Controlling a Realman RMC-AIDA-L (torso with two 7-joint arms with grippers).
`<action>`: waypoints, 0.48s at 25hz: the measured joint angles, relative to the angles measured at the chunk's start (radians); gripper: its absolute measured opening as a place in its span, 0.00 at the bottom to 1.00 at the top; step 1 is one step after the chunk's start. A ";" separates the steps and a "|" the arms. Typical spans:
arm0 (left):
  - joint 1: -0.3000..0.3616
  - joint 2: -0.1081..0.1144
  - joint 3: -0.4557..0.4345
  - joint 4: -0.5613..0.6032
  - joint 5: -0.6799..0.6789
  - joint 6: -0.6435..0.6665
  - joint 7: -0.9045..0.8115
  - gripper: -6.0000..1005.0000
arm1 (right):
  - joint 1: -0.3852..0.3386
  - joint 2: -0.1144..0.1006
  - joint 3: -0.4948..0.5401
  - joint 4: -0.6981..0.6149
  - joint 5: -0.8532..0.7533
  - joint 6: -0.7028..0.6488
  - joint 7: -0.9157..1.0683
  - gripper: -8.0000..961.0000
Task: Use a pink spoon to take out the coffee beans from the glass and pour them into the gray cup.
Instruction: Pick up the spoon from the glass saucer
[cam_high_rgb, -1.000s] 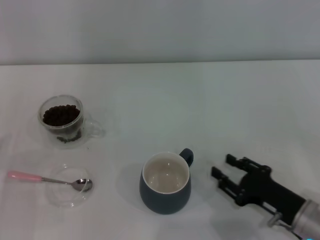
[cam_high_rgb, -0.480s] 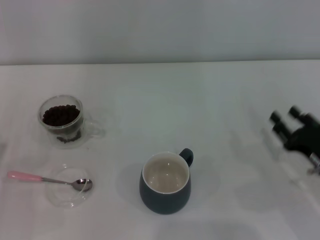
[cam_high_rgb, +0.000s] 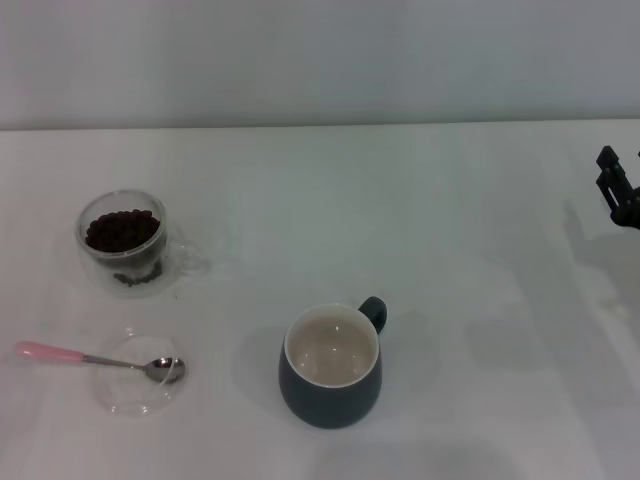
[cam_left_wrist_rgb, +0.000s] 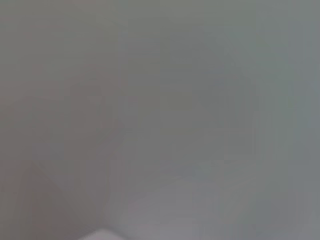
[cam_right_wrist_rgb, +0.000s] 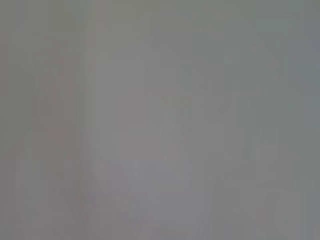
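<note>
The glass stands at the left of the white table, holding dark coffee beans. In front of it lies the pink spoon, its metal bowl resting on a clear saucer and its pink handle pointing left. The gray cup stands front centre, cream inside, with nothing in it and its handle turned to the back right. My right gripper is at the far right edge, well away from all of these and holding nothing that I can see. The left gripper is out of view. Both wrist views show only plain grey.
The white table runs back to a grey wall. Only the saucer lies near the task objects.
The right gripper has pulled away from beside the gray cup, moving right and back to the far right edge. The cup, glass and spoon have not moved.
</note>
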 joint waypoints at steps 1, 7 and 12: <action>0.023 0.001 0.004 0.006 0.000 0.005 -0.095 0.87 | 0.007 0.000 0.001 -0.006 0.002 0.012 0.000 0.57; 0.073 -0.002 0.129 0.025 0.001 0.006 -0.403 0.87 | 0.076 0.007 0.003 -0.006 0.007 0.094 -0.037 0.57; -0.009 0.008 0.341 0.023 0.002 -0.046 -0.500 0.87 | 0.100 0.010 0.004 0.012 0.008 0.109 -0.078 0.57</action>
